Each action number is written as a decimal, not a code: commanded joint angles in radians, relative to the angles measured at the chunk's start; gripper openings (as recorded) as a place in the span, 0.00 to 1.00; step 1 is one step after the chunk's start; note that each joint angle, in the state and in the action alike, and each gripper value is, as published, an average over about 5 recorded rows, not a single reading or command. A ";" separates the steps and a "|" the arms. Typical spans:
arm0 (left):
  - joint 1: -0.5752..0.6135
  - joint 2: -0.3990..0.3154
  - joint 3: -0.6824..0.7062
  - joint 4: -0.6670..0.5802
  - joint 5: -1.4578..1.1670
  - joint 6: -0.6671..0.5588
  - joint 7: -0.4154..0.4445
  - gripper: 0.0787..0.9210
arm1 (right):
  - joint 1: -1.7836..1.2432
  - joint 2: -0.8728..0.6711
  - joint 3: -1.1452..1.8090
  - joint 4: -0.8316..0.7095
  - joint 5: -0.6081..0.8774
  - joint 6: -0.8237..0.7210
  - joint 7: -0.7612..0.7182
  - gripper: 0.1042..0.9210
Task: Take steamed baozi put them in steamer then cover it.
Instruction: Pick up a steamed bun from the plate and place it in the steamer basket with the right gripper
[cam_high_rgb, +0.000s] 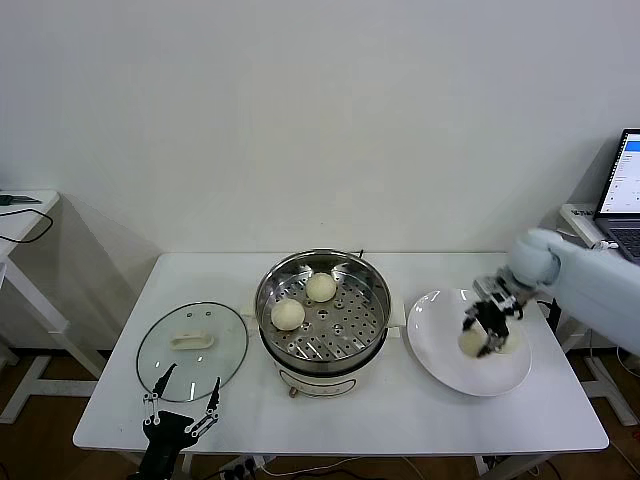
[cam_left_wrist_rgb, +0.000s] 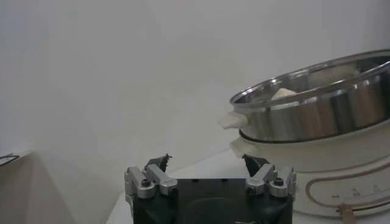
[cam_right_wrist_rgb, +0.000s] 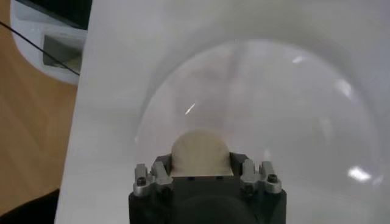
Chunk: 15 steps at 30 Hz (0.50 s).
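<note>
The right arm reaches in from the right, its wrist bent down, and the right gripper (cam_high_rgb: 487, 328) has its fingers closed around a bun (cam_right_wrist_rgb: 201, 152). The left gripper (cam_high_rgb: 181, 397) waits well above the table at the front left, fingers spread apart.

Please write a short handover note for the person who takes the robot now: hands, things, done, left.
Right hand: over the flat white plate, shut on one cream-white baozi; another bun lies beside it.
Left hand: open, idle at the table's front edge near the clear glass cover.
Done: two buns in the shiny steel steamer.
Left: two buns, then cover.
</note>
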<state>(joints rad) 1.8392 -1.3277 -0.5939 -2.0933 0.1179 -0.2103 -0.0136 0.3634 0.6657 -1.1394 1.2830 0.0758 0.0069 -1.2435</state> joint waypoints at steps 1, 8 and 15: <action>-0.001 0.002 0.001 -0.002 -0.001 0.000 0.000 0.88 | 0.341 0.128 -0.116 0.110 0.020 0.186 -0.016 0.65; 0.001 0.003 0.002 -0.006 -0.002 -0.005 -0.001 0.88 | 0.413 0.326 -0.120 0.187 -0.052 0.397 0.002 0.66; 0.002 0.005 0.002 -0.005 -0.005 -0.005 -0.001 0.88 | 0.391 0.436 -0.143 0.261 -0.138 0.538 0.050 0.66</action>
<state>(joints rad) 1.8410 -1.3232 -0.5940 -2.1004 0.1128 -0.2157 -0.0149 0.6612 0.9520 -1.2392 1.4605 -0.0023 0.3578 -1.2154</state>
